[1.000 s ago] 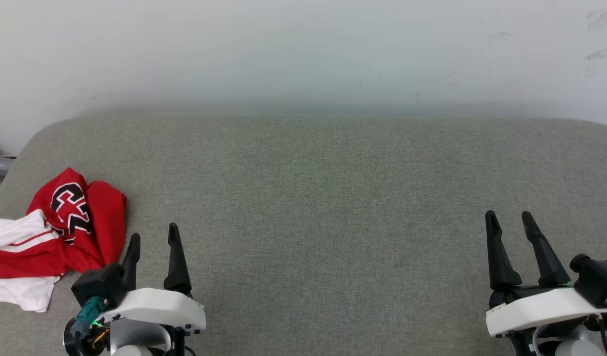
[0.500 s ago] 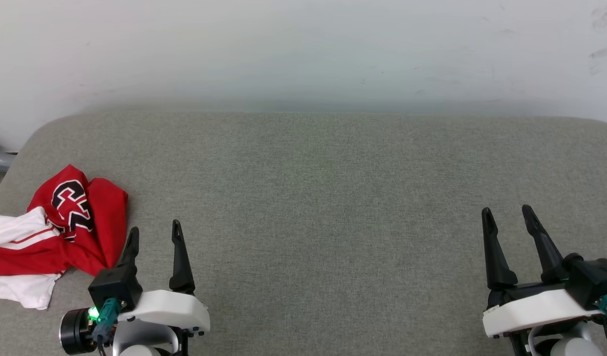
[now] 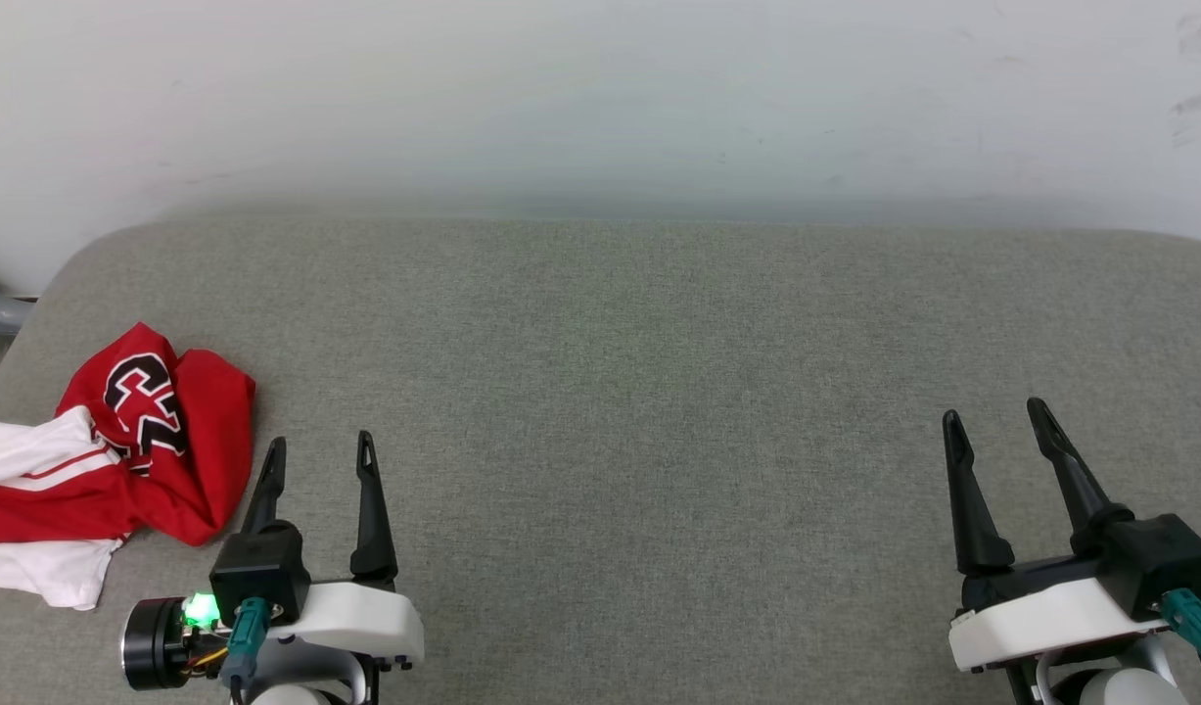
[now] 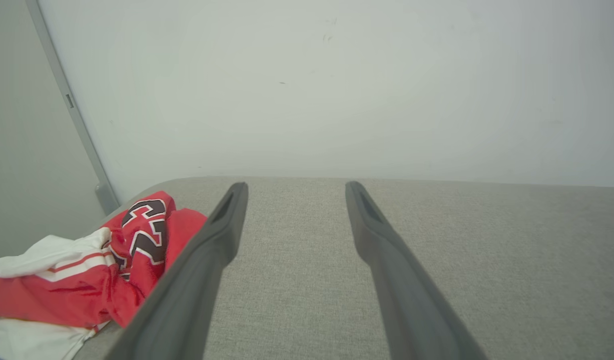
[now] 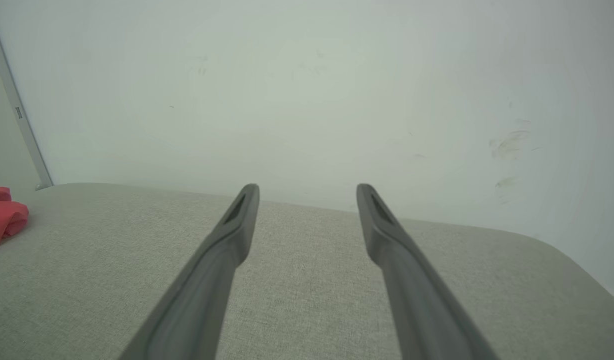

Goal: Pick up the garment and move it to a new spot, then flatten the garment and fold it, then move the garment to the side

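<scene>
At the far left edge of the grey fabric surface [image 3: 610,372] we find the garment [image 3: 120,490], crumpled in a heap rather than spread flat. Its body is red and bunched into soft folds. A black letter logo outlined in white sits on the raised fold at the far end of the heap. Nearer and to the left of the logo we see a white sleeve crossed by a thin red stripe, then a red band, then more white cloth at the near corner. Part of the shirt runs past the left border of the head view. In the left wrist view the garment [image 4: 86,270] lies low on the left, logo turned up, with white fabric above and below the red.

Just right of the heap our left gripper [image 3: 321,441] hovers with its two dark fingers spread wide and nothing between them. Its outer finger stands just beside the red edge, but well above the cloth and not touching it. A green light [image 3: 201,607] glows on the wrist housing.

The broad middle of the surface stretches on to the right, backed by a pale wall [image 3: 600,98].

At the far right our right gripper [image 3: 993,411] likewise stands spread wide and holds nothing, well apart from the shirt. In the right wrist view the garment [image 5: 4,217] shows as a small red fold at the left edge.
</scene>
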Controlling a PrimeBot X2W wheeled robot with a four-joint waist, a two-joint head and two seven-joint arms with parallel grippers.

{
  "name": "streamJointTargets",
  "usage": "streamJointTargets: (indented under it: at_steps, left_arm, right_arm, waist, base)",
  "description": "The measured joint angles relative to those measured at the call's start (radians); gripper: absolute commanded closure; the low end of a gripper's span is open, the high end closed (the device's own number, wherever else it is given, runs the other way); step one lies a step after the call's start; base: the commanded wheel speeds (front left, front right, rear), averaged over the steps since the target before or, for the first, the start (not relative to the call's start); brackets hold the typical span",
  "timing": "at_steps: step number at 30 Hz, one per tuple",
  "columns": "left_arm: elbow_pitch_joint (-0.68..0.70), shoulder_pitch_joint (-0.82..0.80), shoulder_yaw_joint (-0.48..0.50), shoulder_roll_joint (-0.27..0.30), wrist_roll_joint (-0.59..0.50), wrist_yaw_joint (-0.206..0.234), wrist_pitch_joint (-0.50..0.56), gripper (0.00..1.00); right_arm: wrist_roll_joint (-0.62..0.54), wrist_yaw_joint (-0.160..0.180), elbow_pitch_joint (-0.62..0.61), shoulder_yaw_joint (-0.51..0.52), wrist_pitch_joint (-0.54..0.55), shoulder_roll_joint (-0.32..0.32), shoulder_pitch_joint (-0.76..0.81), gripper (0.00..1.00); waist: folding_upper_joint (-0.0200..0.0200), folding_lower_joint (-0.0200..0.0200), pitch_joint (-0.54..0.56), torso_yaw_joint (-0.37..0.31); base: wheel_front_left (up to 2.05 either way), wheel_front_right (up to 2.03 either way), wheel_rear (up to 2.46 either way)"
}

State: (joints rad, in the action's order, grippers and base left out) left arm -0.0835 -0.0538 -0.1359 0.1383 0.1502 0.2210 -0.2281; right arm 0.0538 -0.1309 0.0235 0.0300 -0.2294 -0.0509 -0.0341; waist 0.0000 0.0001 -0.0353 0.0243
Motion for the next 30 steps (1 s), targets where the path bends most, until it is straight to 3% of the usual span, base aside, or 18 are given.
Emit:
streamJointTargets:
  at_steps: [17,30]
  left_arm:
    - [-0.01,0.0,0.003,-0.018,-0.094,-0.02,-0.031,0.0]
    - [-0.052,0.004,0.042,-0.047,-0.093,-0.075,-0.035,0.0]
  right_arm:
    - [-0.09,0.0,-0.004,0.007,-0.031,0.0,0.008,0.0]
    - [0.011,0.0,0.036,0.009,-0.034,0.0,0.014,0.0]
  waist:
    - [0.0,-0.0001,-0.005,0.005]
    - [0.0,0.0,-0.001,0.007]
  base:
    - [0.0,0.0,0.0]
    - [0.0,0.0,0.0]
